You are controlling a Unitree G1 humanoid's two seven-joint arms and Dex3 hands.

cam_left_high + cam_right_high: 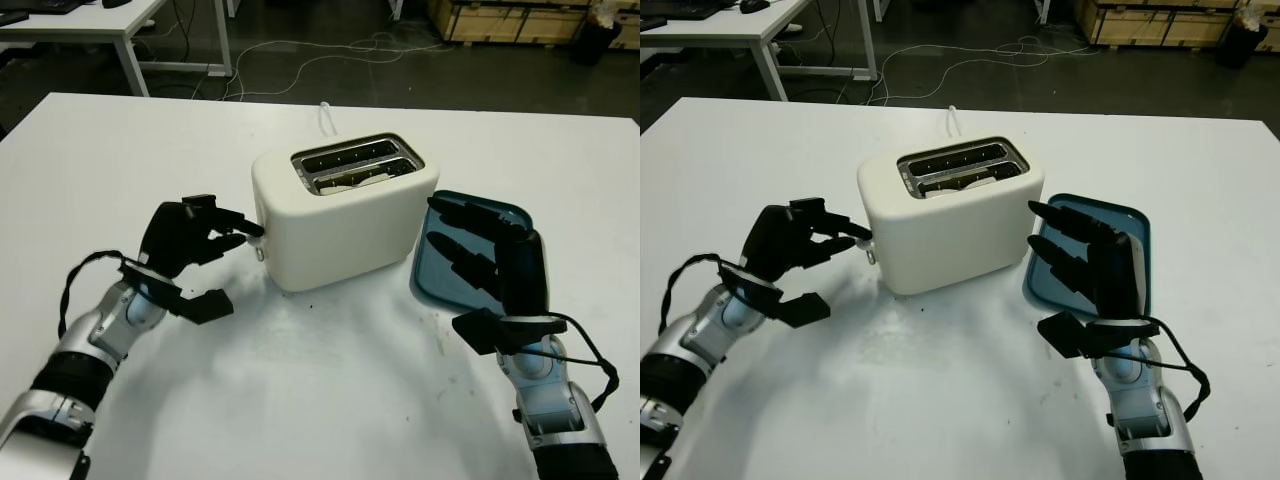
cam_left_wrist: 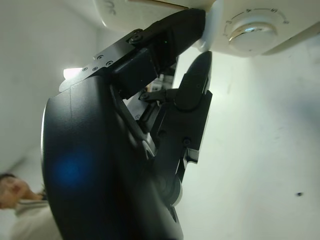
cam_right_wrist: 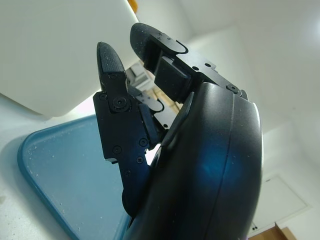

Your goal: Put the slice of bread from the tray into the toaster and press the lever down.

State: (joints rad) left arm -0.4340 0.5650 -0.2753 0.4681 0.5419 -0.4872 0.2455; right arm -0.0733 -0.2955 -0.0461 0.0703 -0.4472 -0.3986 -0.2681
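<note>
A cream toaster stands mid-table with two slots on top. A pale slice of bread sits low in the nearer slot. My left hand is at the toaster's left end, its upper fingertip touching the white lever just above the round dial; the thumb hangs apart below, so nothing is grasped. The blue tray lies right of the toaster. My right hand is open above the tray, close to the toaster's right side, holding nothing.
A white power cord runs off behind the toaster. The table's far edge is behind it, with a desk and wooden crates beyond. A person is near my left side.
</note>
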